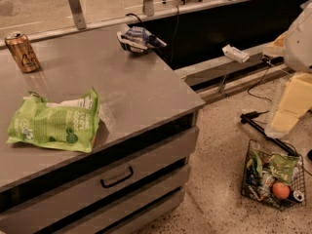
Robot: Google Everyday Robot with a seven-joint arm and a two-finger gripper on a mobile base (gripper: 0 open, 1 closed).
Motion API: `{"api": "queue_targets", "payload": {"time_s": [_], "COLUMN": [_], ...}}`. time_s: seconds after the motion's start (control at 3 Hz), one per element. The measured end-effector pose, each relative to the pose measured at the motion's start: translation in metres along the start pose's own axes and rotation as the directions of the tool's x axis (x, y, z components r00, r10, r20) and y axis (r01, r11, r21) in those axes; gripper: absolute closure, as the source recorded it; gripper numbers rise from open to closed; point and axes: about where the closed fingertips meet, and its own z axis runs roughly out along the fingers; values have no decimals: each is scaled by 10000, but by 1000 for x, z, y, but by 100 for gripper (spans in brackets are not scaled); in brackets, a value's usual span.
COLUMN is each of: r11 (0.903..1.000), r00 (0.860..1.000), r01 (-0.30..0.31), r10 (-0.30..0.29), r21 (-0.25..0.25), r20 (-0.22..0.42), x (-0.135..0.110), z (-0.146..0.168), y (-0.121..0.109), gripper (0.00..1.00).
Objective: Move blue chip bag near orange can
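Presently wire basket (245,177) on floor (219,199) holds orange fruit (281,190) and packets (282,165); arm (292,101) at right edge, gripper seen, open.

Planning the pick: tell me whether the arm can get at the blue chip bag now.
Probably yes. The blue chip bag lies alone near the far edge of the counter, nothing on it. The arm shows at the right edge; its tool is in view.

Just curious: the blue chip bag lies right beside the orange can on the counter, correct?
No: the camera view shows the blue chip bag far across the counter from the orange can, not beside it. The gripper is in view.
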Motion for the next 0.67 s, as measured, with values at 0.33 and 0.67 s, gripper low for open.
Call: {"api": "queue_targets", "payload": {"time_s": [0.33, 0.67], "r11": [10000, 9994], "r00": [10000, 9996], "r01": [0, 246], "r10": [0, -249], "r21": [0, 224], "r20": [0, 134], "x": [0, -6], "z": [0, -1], "y": [0, -11], "gripper": [0, 0]}}
